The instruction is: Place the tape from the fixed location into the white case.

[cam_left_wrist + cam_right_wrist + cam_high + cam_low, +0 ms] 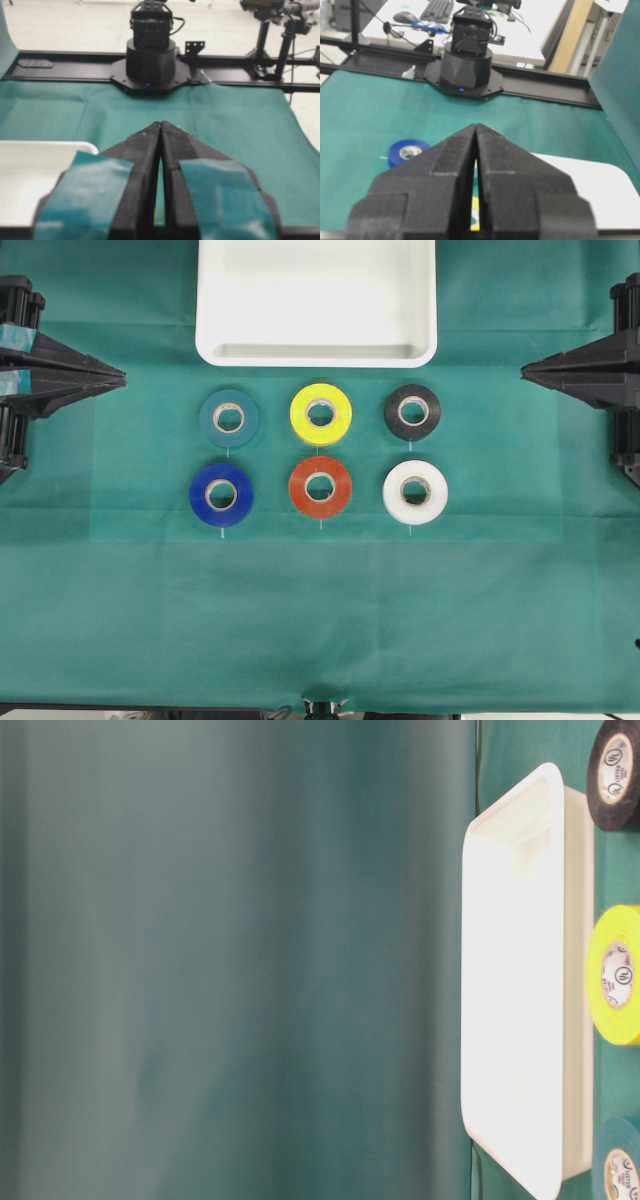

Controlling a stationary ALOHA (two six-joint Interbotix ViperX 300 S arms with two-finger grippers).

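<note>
The yellow tape (320, 413) lies flat in the middle of the back row of rolls, just in front of the white case (316, 350); it shows too at the right edge of the table-level view, tape (614, 974) beside the case (510, 980). My left gripper (122, 379) rests at the left table edge, shut and empty, its tips touching (160, 123). My right gripper (525, 368) rests at the right edge, likewise shut with nothing in it (476, 126). A sliver of yellow shows through the slit between the right fingers.
Five other rolls lie in the two rows: teal (228, 418), black (412, 412), blue (221, 494), orange-red (320, 486), white (415, 492). A green cloth covers the table. Each wrist view shows the opposite arm's base (150, 60) across the table.
</note>
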